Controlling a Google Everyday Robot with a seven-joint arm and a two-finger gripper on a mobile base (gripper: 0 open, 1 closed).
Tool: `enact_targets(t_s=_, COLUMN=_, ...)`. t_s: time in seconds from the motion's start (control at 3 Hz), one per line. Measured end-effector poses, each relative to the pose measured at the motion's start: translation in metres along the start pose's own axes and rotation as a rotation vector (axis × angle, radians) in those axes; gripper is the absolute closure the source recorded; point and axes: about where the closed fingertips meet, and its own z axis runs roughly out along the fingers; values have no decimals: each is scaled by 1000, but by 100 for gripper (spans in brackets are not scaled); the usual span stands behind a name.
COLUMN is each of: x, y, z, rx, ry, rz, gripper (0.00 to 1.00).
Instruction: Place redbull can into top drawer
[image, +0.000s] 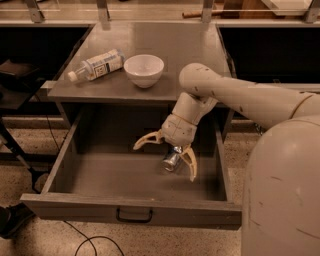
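The gripper (164, 163) is hanging inside the top drawer (70, 204), a little right of its middle. The pale arm (240, 97) is reaching down to it from the right, past the front edge of the grey table top (175, 45). Its fingers (146, 141) are standing spread wide apart, one pointing out to the left and the other slanting down toward the drawer front. They are gripping nothing.

The redbull can (171, 159) is lying tilted in the gap between them, inside the drawer, with its shiny round end turned toward the front. It is sitting close against the lower finger, though I cannot tell whether the two are touching.

The drawer is standing pulled well out from under the table, its flat front panel nearest to me with the dark pull handle (134, 216) at its centre.

Up on the table, a clear plastic bottle (97, 64) with a white label is lying on its side near the left edge, cap pointing left. A white bowl (143, 69) is sitting upright just beside it — well apart from the gripper. A dark cable (92, 242) is curling across the speckled floor (30, 150) below the drawer front.
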Motion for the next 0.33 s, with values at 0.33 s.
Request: enact_targets(t_s=0.33, x=0, y=0, z=0, rx=0, ry=0, rz=0, gripper=0)
